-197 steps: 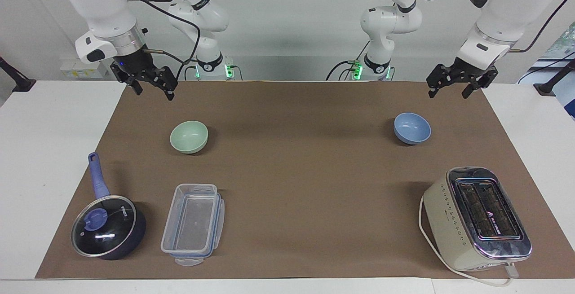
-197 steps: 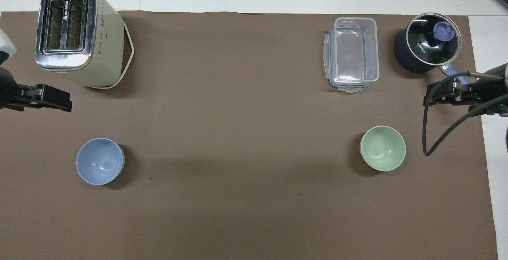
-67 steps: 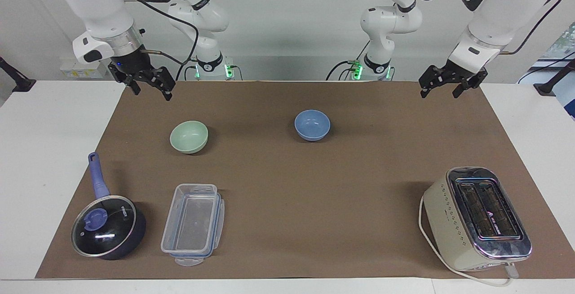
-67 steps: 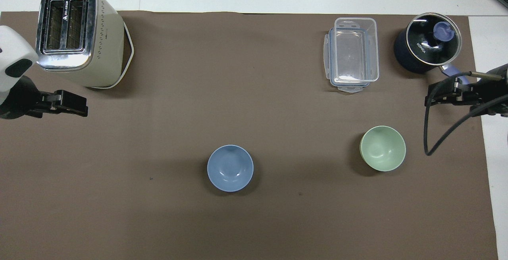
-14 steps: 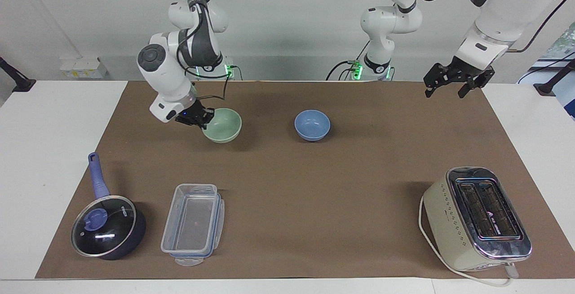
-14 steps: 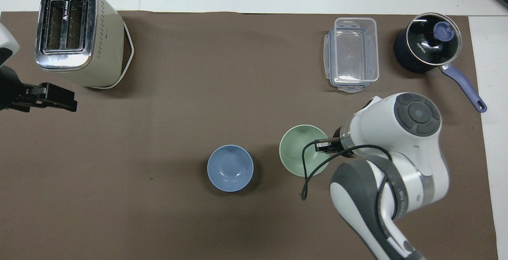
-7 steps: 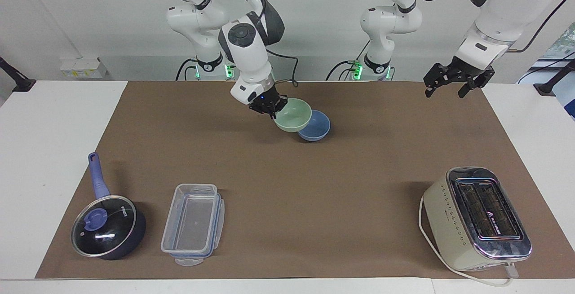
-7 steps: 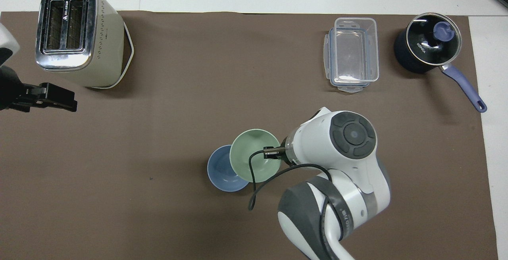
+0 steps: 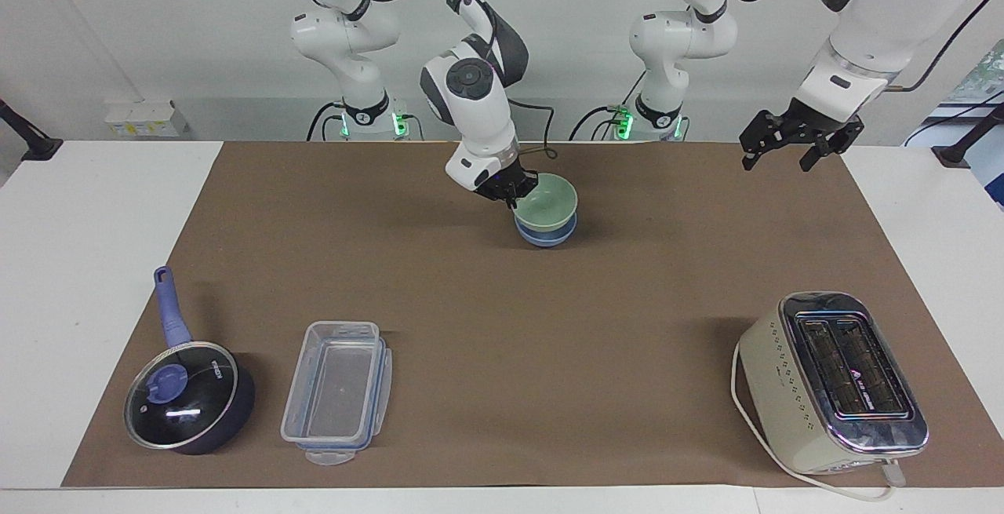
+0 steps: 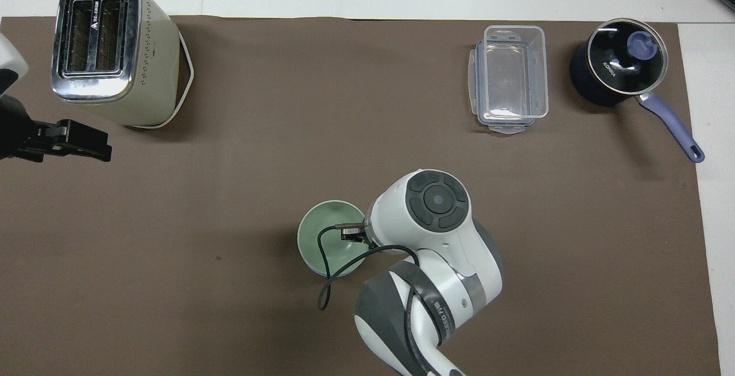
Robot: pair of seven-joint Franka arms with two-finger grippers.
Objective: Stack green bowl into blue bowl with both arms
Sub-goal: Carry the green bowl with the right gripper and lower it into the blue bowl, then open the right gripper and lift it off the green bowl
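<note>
Fingers, R: right gripper [image 9: 514, 189] pinches the green bowl [image 9: 550, 201] by its rim, on the side toward the right arm's end of the worktop.
Fingers, L: left gripper [image 9: 784, 149] spread, empty, waits over the mat edge near its own base.
Green bowl: I see it sitting in the blue bowl [image 9: 547, 235], mid-mat; can't tell if fully seated.
Blue bowl: only its lower wall shows under the green one.
Done: I judge the stacking nearly complete.
Left: let go of rim, pull R arm back.
Risk: lifting off could drag the green bowl out.
</note>
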